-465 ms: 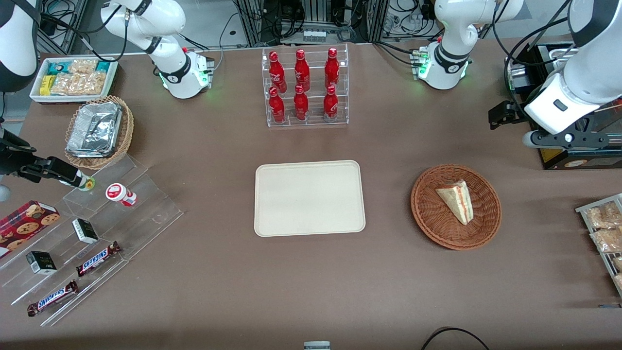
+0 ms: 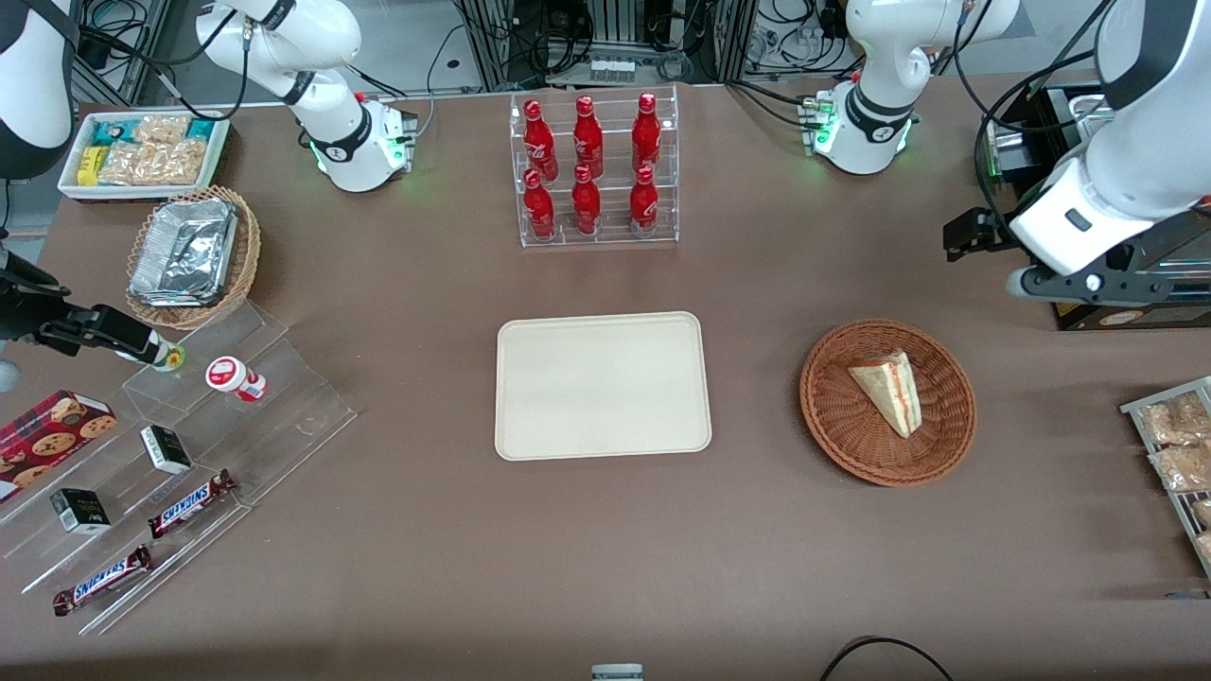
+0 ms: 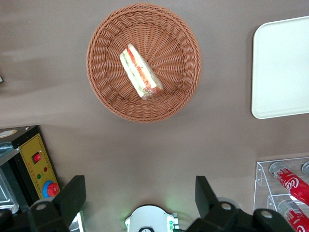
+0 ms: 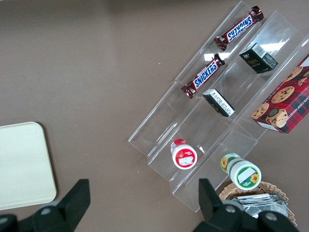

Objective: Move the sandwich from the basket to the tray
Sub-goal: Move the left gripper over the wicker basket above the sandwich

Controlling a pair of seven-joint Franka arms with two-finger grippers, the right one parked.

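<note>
A sandwich point(image 2: 886, 390) wedge lies inside a round reddish-brown basket point(image 2: 833, 416) on the brown desk point(image 2: 378, 530). Beside the basket sits a cream tray point(image 2: 603, 385) — its surface bare. The left arm's end effector point(image 3: 140, 200) hangs high above the desk, farther from the front camera than the basket — fingers spread wide, holding nothing.

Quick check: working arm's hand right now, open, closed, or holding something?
Left arm's hand: open and empty, high above the table, farther from the front camera than the round reddish-brown wicker basket that holds the triangular clear-wrapped sandwich.
</note>
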